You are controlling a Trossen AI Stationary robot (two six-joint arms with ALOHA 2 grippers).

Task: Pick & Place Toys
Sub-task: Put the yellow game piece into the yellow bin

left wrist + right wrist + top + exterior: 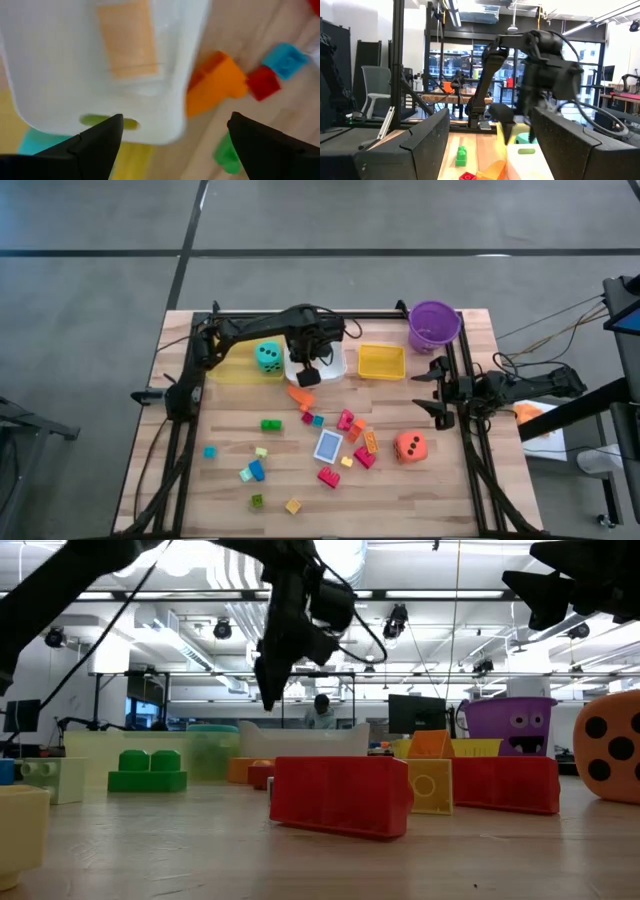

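My left gripper [308,377] hangs open over the white tray [335,370], pointing down, with nothing between its fingers [97,145]. A flat orange card [127,40] lies in that tray. The teal die [268,356] sits just left of the tray. An orange block [215,82] lies on the wood in front of the tray. Several small blocks, a blue card [328,446] and the orange die [410,446] are scattered over the table's near half. My right gripper [438,395] waits open at the table's right edge, with nothing in it [490,145].
A yellow tray [381,362] stands right of the white one, and a purple bucket [434,325] sits at the far right corner. A pale yellow tray [232,370] lies under the teal die. Red blocks [340,795] lie near the front. Black frame rails run along both side edges.
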